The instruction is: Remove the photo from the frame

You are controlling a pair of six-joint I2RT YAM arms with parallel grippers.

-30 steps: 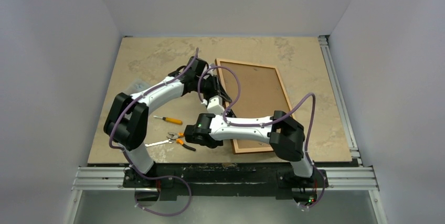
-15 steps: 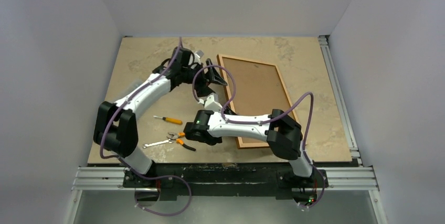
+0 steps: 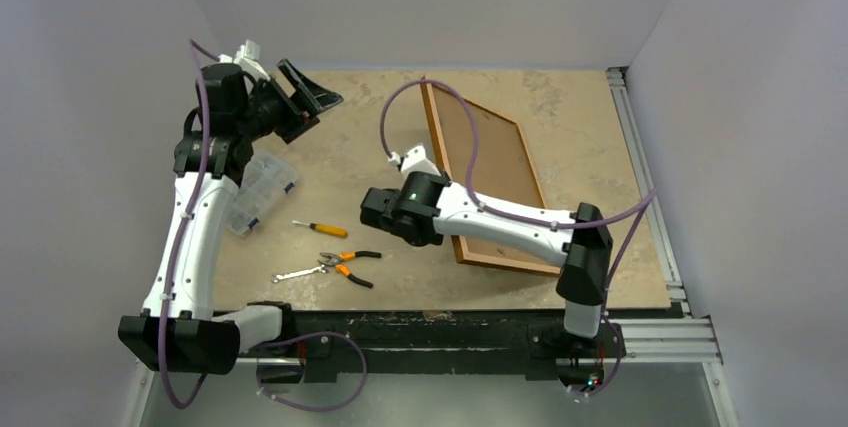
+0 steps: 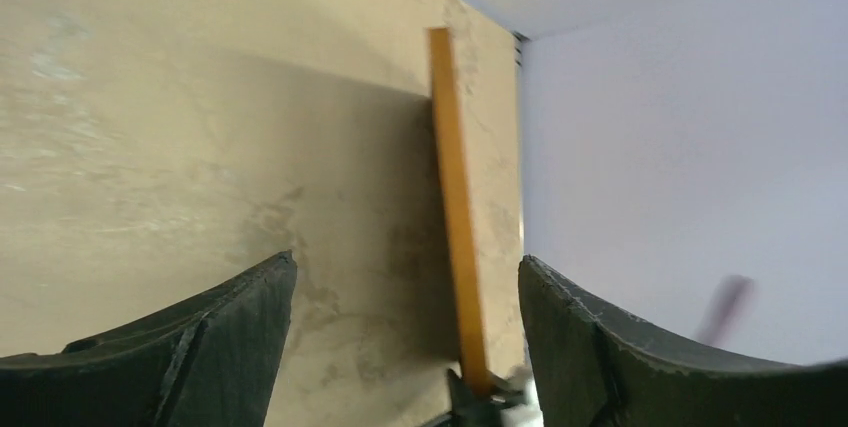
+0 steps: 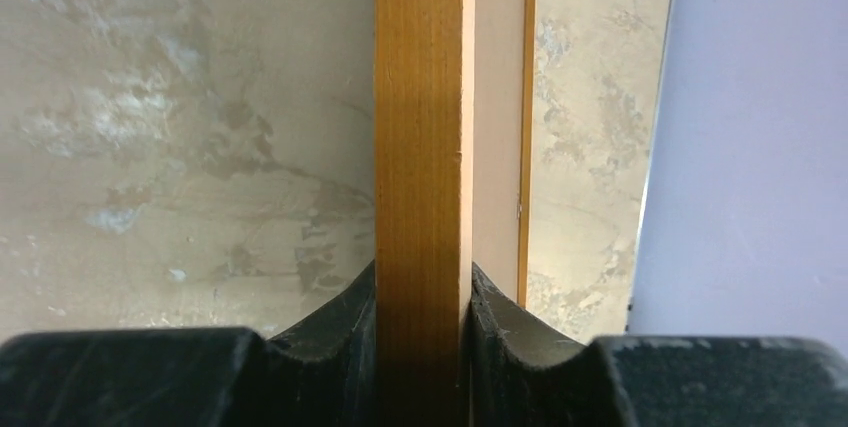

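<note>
Overhead, frame: right of centre on the beige table, tipped up with its left long rail lifted.
Overhead, photo: sits inside the frame, with only its plain brown board back showing.
Overhead, my right gripper: clamped on the frame's left long rail, with my arm reaching in across the near end.
Overhead, my left gripper: high over the far left corner of the table, jaws spread and holding nothing, well apart from the frame.
Overhead, loose things: a clear plastic box lies beside my left arm. Nearer me are an orange-handled screwdriver, pliers and a wrench, all left of the frame.
Left wrist, my fingers: wide apart, released, with table and the frame's distant rail in view between them.
Left wrist, frame: a thin orange strip seen edge-on across the table, with a broad shadow to its left and the grey wall behind.
Right wrist, my fingers: pressed tight against both sides of the rail, gripping it.
Right wrist, frame: the rail runs straight away from me, its wood grain clear.
Right wrist, photo: a pale brown board just right of the rail, edged by the thin far rail. I cannot see the picture side.
Right wrist, table: marbled surface on either side of the frame.
</note>
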